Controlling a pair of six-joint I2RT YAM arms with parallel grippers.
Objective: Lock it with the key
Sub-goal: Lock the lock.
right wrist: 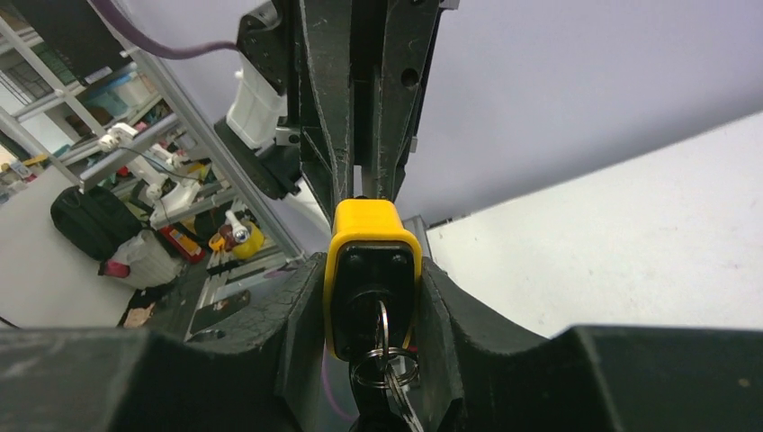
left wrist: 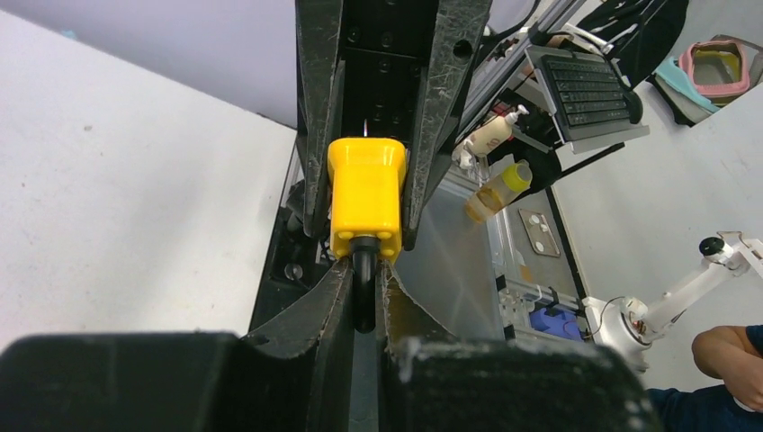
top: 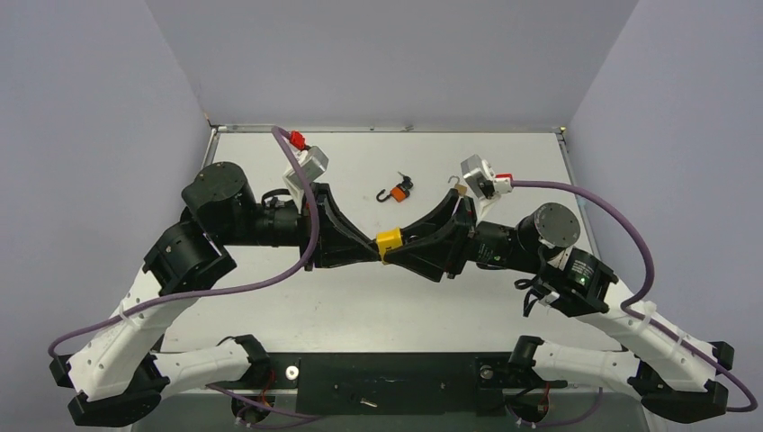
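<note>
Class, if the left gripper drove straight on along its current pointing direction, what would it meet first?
The yellow padlock: the left gripper already pinches its black shackle. Straight on lies the padlock body, clamped by the right gripper facing it.

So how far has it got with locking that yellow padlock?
Done: the yellow padlock is off the table, held between both arms, and a key on a ring sits in its keyhole. In hand: the right pincer clamps the body, the left pincer grips the black stem at the other end, seemingly its loop. Left: turning the key; nothing holds it now, and I can't tell whether the loop is clicked shut.
</note>
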